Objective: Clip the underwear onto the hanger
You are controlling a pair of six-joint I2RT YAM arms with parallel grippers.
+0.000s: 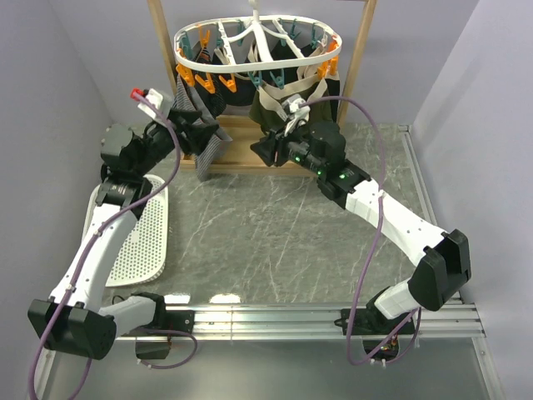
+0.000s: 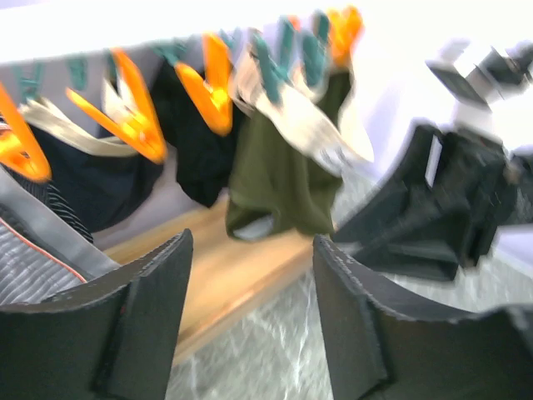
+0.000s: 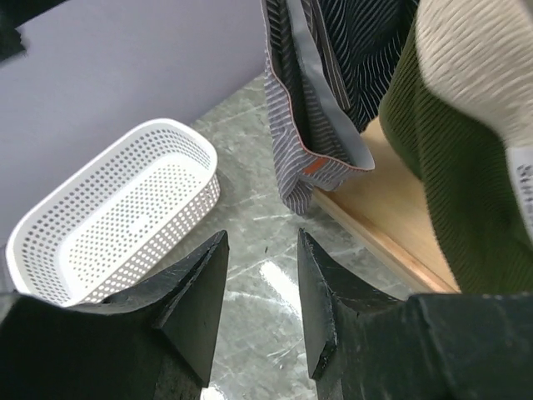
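My left gripper [image 2: 251,250] and right gripper [image 3: 262,242] both stand parted, holding nothing. The grey striped underwear [image 3: 287,142] hangs below the hanger's [image 1: 250,67] left end, beside my left fingers. I'd feed its waistband squarely into an orange clip [image 2: 212,83].

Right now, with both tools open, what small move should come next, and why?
Probably shift the left tool sideways onto the underwear. It appears to hang from the hanger with its waistband sagging, right beside that empty tool, so a second corner seems unclipped.
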